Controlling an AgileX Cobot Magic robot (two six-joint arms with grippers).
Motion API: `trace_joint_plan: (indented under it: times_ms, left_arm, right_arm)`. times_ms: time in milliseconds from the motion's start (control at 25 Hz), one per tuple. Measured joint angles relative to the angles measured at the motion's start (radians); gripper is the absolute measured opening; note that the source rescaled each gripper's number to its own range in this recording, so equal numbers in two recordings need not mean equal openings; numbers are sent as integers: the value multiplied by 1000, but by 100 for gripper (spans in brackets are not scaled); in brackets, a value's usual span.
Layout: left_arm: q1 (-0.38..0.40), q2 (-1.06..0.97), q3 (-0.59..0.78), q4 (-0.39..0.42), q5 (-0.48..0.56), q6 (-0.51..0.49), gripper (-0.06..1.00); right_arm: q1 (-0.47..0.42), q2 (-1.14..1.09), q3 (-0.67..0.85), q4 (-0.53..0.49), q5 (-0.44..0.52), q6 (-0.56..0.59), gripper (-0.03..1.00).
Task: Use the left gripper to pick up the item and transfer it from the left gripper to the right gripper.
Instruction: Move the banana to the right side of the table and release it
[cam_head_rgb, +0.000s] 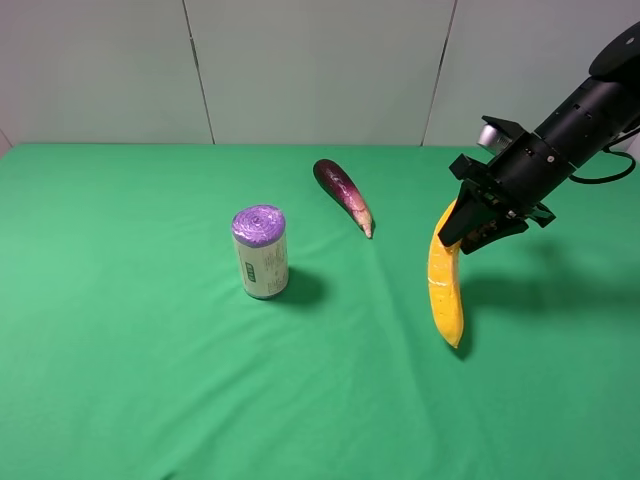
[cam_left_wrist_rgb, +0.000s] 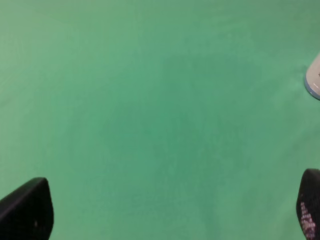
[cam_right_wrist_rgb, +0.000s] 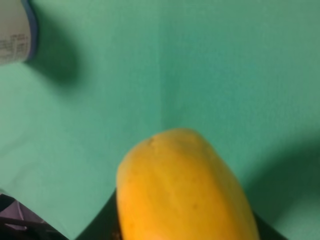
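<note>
The yellow banana (cam_head_rgb: 445, 288) hangs from my right gripper (cam_head_rgb: 462, 222), which is shut on its upper end at the right of the exterior view. Its lower tip is close to the green cloth; contact cannot be told. In the right wrist view the banana (cam_right_wrist_rgb: 182, 195) fills the lower middle, between the dark jaws. My left gripper (cam_left_wrist_rgb: 165, 212) does not show in the exterior view. In the left wrist view its two black fingertips (cam_left_wrist_rgb: 27, 207) stand wide apart with only green cloth between them.
A purple-topped upright roll (cam_head_rgb: 260, 250) stands left of centre; its edge shows in the right wrist view (cam_right_wrist_rgb: 15, 30) and the left wrist view (cam_left_wrist_rgb: 314, 79). A dark purple eggplant (cam_head_rgb: 343, 195) lies behind the middle. The green cloth (cam_head_rgb: 150, 380) covers the table.
</note>
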Motion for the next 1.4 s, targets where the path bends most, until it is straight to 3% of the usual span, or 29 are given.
trace_joint_plan:
  times_ms: [280, 320, 400, 440, 560, 720, 1120, 1400]
  left_arm:
    - [0, 0, 0, 0, 0, 0, 96]
    - [0, 0, 0, 0, 0, 0, 96]
    - [0, 0, 0, 0, 0, 0, 96]
    - [0, 0, 0, 0, 0, 0, 96]
    - [0, 0, 0, 0, 0, 0, 96]
    - [0, 0, 0, 0, 0, 0, 96]
    - [0, 0, 0, 0, 0, 0, 96]
    - [0, 0, 0, 0, 0, 0, 96]
  right_arm:
    - [0, 0, 0, -18, 1, 14, 4]
    - [0, 0, 0, -21, 1, 15, 13]
    - [0, 0, 0, -22, 1, 21, 62]
    - [0, 0, 0, -23, 0, 27, 78]
    - [0, 0, 0, -36, -3, 34, 95]
    - [0, 0, 0, -47, -10, 39, 100]
    - [0, 0, 0, -48, -10, 49, 100]
    - [0, -10, -43, -53, 45, 74, 100]
